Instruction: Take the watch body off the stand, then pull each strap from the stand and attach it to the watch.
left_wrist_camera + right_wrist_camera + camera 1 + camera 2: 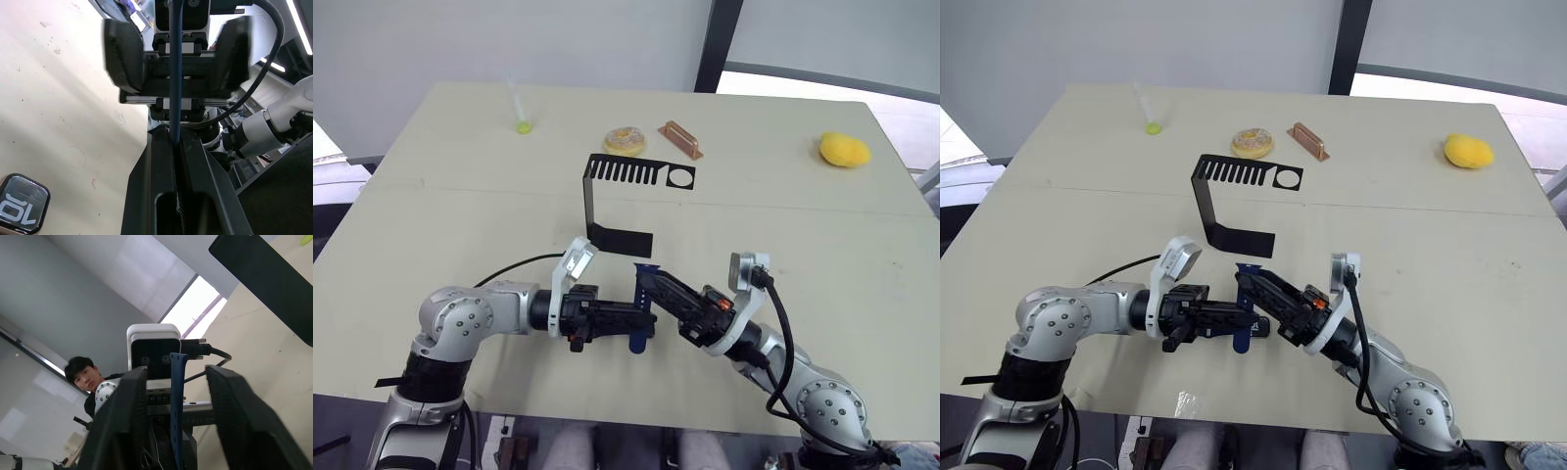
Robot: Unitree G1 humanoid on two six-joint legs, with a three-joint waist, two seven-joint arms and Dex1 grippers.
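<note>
Left pincer (641, 321) pinches blue strap (176, 73) edge-on, offered between spread right pincer (648, 281) fingers, likely for handover. Watch body (22, 204) flat on table (822, 235); stand (607, 201) bare.

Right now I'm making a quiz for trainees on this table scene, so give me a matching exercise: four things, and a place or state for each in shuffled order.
Things:
1. strap
2. stand
3. doughnut
4. watch

Places or states:
A. lying flat on the table
B. beside the copper block
C. pinched in the left gripper
D. upright, slots empty

Pairs: 1-C, 2-D, 3-B, 4-A
</note>
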